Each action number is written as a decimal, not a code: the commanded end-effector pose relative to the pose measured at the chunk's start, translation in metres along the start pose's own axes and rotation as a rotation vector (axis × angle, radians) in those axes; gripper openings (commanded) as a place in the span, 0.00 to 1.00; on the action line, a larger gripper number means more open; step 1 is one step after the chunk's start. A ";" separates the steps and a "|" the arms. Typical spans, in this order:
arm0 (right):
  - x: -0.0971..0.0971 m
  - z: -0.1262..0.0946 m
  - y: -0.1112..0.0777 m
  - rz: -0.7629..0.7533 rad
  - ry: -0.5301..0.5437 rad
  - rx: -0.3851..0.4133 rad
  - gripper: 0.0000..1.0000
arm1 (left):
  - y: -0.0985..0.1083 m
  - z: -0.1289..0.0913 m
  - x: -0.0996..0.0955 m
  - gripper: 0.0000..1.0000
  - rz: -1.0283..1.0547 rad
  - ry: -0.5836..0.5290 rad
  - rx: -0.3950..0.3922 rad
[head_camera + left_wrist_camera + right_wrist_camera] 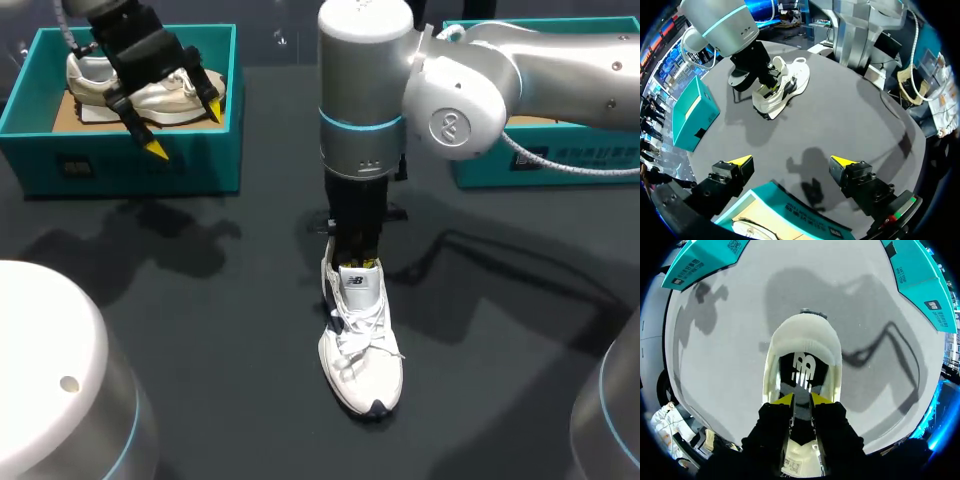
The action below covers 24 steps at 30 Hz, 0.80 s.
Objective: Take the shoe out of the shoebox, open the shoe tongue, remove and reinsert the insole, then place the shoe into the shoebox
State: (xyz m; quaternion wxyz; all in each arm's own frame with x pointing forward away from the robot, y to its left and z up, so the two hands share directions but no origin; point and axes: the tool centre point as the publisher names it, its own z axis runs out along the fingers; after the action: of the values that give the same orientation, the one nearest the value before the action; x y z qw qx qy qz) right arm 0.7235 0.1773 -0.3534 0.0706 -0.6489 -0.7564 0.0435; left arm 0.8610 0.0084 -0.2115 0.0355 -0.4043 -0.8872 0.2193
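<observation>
Yellow tips almost together, any hold hidden, the right gripper (802,399) stands in the heel opening of the white sneaker (360,350) mid-table, toe at 6 o'clock, far nearer than the wide-open, empty left gripper (184,130) over the teal shoebox (130,168) at 10 o'clock.

Heel of shoe (361,355) hidden behind right arm (366,105)

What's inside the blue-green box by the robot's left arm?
A white and beige sneaker lies inside the teal shoebox, on brown cardboard. The left arm and its open jaws cover the sneaker's middle.
</observation>
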 end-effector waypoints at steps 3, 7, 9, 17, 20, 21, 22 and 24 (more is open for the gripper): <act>0.007 0.004 -0.006 0.000 0.021 0.014 0.29 | 0.000 0.000 0.001 1.00 0.001 0.000 -0.002; 0.013 0.000 -0.012 0.005 0.017 0.025 0.35 | 0.000 0.000 0.001 1.00 0.001 0.000 -0.002; 0.015 -0.002 -0.015 0.012 0.008 0.026 0.37 | 0.000 0.000 0.001 1.00 0.001 0.000 -0.002; 0.020 -0.006 -0.024 0.029 -0.008 0.033 0.45 | 0.000 0.000 0.001 1.00 0.001 0.000 -0.002; 0.019 -0.004 -0.026 0.035 -0.004 0.036 0.49 | 0.000 0.000 0.001 1.00 0.001 0.000 -0.002; 0.018 -0.004 -0.027 0.037 -0.003 0.036 0.49 | 0.000 0.000 0.001 1.00 0.001 0.000 -0.002; 0.018 -0.003 -0.027 0.039 -0.001 0.037 0.52 | 0.000 0.000 0.001 1.00 0.001 0.000 -0.002; 0.017 -0.003 -0.029 0.042 0.000 0.038 0.61 | 0.000 0.000 0.001 1.00 0.001 0.000 -0.002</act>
State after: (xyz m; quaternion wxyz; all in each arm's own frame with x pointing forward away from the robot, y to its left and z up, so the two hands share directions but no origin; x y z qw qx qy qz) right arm 0.6960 0.1910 -0.3428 0.0807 -0.6624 -0.7422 0.0624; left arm 0.8610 0.0084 -0.2115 0.0356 -0.4043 -0.8872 0.2193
